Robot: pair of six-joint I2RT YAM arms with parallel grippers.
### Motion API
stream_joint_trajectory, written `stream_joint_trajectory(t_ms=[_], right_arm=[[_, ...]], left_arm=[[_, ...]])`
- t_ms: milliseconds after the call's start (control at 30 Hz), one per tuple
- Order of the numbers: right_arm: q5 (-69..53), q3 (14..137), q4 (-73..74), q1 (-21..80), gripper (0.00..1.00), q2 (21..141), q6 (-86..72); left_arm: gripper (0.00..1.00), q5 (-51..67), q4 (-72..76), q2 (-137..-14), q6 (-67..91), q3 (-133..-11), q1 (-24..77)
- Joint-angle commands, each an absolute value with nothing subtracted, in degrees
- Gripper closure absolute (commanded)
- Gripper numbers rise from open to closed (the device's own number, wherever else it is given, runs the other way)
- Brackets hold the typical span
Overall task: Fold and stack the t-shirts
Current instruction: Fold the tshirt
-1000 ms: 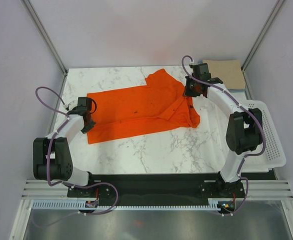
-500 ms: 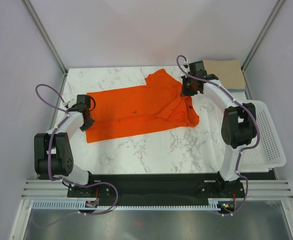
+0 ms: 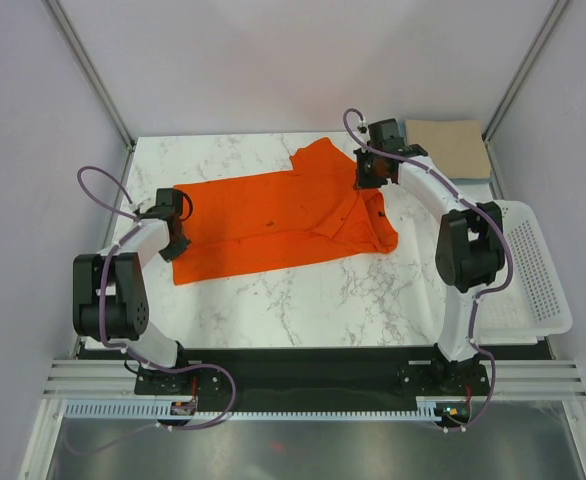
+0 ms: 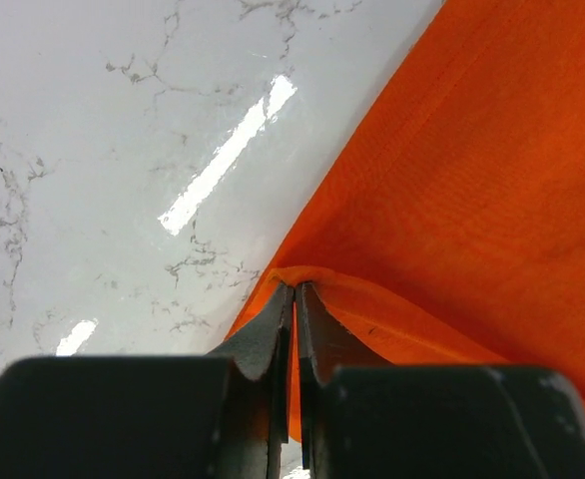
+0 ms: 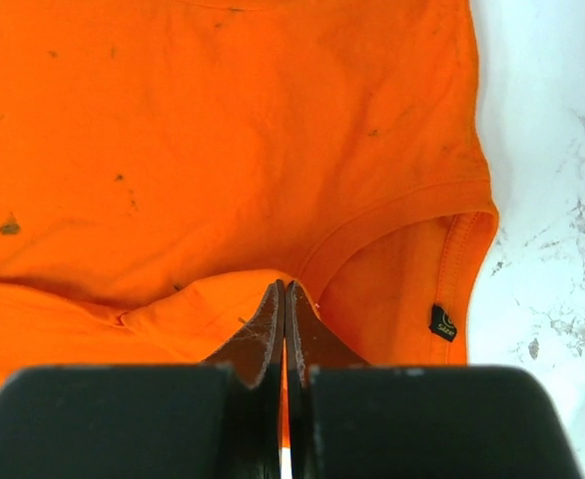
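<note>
One bright orange cloth t-shirt (image 3: 273, 225) lies spread mid-frame on a white marble tabletop (image 3: 303, 300); the left gripper (image 4: 294, 291) clenches its hem edge, the right gripper (image 5: 285, 287) clenches a fold beside its collar.

Matched pair: left arm (image 3: 141, 243), right arm (image 3: 428, 188) wore white curved link shells, with bulky black joint housings at shoulder and elbow. Thin purple cable (image 3: 95, 180) ran in loop off each arm; more purple cable curled by bases. Tiny red-orange spot showed near each base. Both were mounted on black base plate (image 3: 293, 368). Wrist views: left gripper (image 4: 294, 291), right gripper (image 5: 284, 287) were matte black, with blocky bodies, paired flat fingers tapered to thin tips, edges scuffed pale.
</note>
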State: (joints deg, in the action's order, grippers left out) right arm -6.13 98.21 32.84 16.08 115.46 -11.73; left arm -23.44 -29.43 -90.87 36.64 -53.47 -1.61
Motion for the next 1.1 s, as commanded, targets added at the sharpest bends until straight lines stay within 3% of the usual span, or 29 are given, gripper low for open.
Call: stream_joint_trajectory(t_ms=[0, 133, 200, 233, 300, 333, 467, 533, 567, 733, 867, 1067], right_arm=[[-4.04, 101.07, 32.70, 16.08, 1.00, 116.72, -10.55], [-4.04, 103.27, 32.17, 16.08, 1.00, 118.12, -9.93], [-4.39, 103.36, 30.51, 16.17, 0.99, 119.18, -9.84], [-4.74, 103.62, 29.80, 16.17, 0.98, 119.70, -9.15], [-3.96, 104.50, 29.97, 16.26, 0.89, 120.85, -8.88], [-3.52, 104.94, 30.32, 16.26, 0.83, 120.85, -8.96], [0.25, 106.35, 35.66, 16.17, 0.54, 116.04, -11.68], [3.16, 105.30, 37.70, 16.26, 0.50, 113.48, -12.91], [3.60, 103.29, 39.62, 16.26, 0.43, 110.86, -13.53], [2.99, 92.06, 43.24, 16.43, 0.41, 104.07, -8.36], [2.29, 86.06, 44.56, 16.44, 0.40, 102.92, -4.31], [1.14, 77.44, 38.70, 16.35, 0.41, 100.73, -1.15]], left_arm=[[0.92, -24.87, -27.77, -91.41, 35.51, -54.76, -2.02], [0.90, -25.49, -27.77, -92.11, 34.98, -55.37, -2.11], [0.82, -25.49, -27.77, -92.11, 34.55, -55.90, -2.02], [0.62, -25.05, -28.03, -92.20, 34.19, -56.59, -2.28], [0.43, -24.00, -28.56, -91.85, 33.84, -57.48, -2.29], [0.27, -23.99, -28.91, -91.58, 33.66, -57.92, -2.37], [0.25, -24.61, -30.14, -89.39, 32.17, -59.94, -2.55], [0.25, -24.17, -30.15, -86.85, 31.73, -60.20, -2.55], [0.25, -22.17, -30.15, -85.97, 31.47, -60.21, -2.55], [0.25, -9.78, -29.36, -79.82, 32.51, -58.37, -2.29], [0.26, 2.78, -27.51, -81.81, 36.37, -55.29, -1.93], [0.24, 2.21, -25.14, -86.57, 37.18, -52.65, -1.76]])
